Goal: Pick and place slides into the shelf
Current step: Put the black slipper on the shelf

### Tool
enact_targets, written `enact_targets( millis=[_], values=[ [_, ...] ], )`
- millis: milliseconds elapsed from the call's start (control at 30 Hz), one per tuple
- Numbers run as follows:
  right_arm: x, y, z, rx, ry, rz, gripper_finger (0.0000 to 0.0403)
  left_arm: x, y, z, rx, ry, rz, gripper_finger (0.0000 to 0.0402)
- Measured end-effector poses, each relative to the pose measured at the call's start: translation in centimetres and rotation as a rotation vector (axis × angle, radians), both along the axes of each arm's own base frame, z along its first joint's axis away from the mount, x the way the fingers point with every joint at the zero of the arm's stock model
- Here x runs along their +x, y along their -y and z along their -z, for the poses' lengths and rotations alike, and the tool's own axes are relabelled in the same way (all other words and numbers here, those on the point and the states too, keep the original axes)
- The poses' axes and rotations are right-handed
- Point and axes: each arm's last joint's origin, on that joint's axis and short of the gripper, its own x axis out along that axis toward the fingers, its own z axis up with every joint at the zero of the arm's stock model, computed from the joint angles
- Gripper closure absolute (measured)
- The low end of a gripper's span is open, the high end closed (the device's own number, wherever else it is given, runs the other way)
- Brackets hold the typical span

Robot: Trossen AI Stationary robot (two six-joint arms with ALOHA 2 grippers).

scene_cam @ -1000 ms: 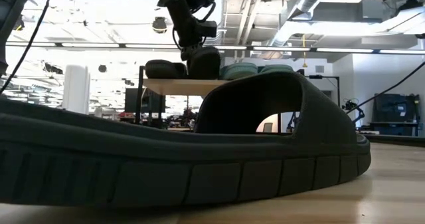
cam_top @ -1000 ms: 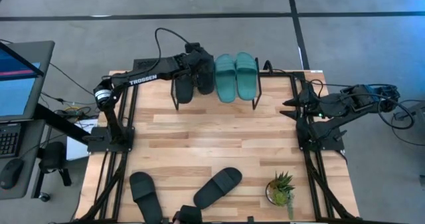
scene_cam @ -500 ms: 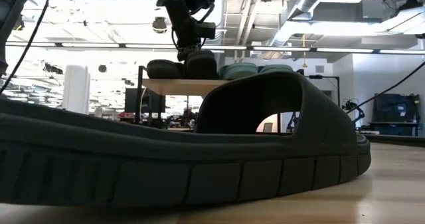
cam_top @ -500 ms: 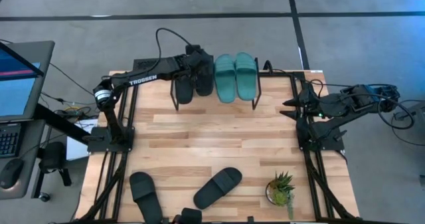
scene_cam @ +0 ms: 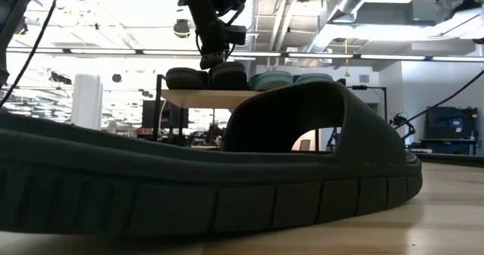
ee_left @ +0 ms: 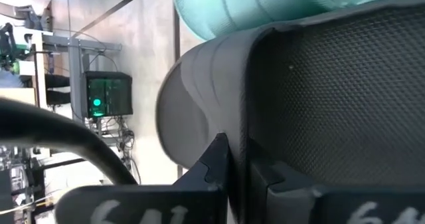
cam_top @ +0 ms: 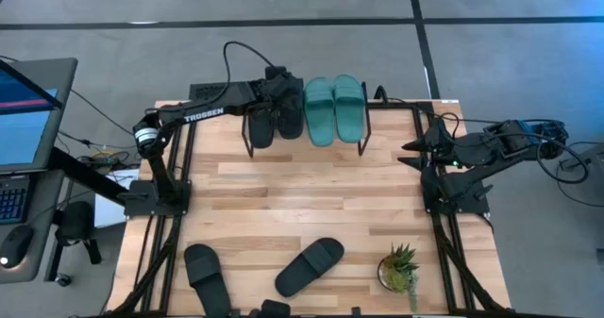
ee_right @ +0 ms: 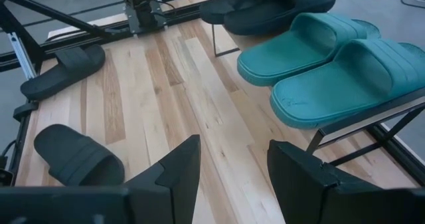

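The shelf stands at the table's far edge. On its top board lie two black slides on the left and two teal slides on the right, soles down. My left gripper is shut on the right-hand black slide, coming over it from the left. My right gripper stands open at the table's right edge, with nothing between its fingers. Two more black slides lie on the table near its front edge. My left gripper pinches the edge of the black slide's strap between its two fingers, one on the smooth outer face and one on the textured face. The fingers slant down from the table's left. The slide lies level on the shelf board, close beside the other black slide.
A small potted plant stands at the front right of the table. One of the black slides on the table lies right in front of the low camera and hides most of the tabletop there. A monitor and keyboard stand off the table's left side.
My left gripper has sunk a little and tipped further down over the shelf. The black slide in it, which stood tilted and taller than its neighbour, has come down flat onto the shelf board beside the other black slide.
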Motion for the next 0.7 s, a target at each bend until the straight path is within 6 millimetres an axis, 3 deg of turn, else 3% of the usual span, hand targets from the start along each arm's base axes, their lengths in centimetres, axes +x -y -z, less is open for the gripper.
enact_targets(
  millis=[700],
  values=[
    [0.0,0.0,-0.01,0.0,0.001,0.001,0.0242,-0.32,0.32,0.42,-0.101,-0.013,0.038,0.0401]
  ],
)
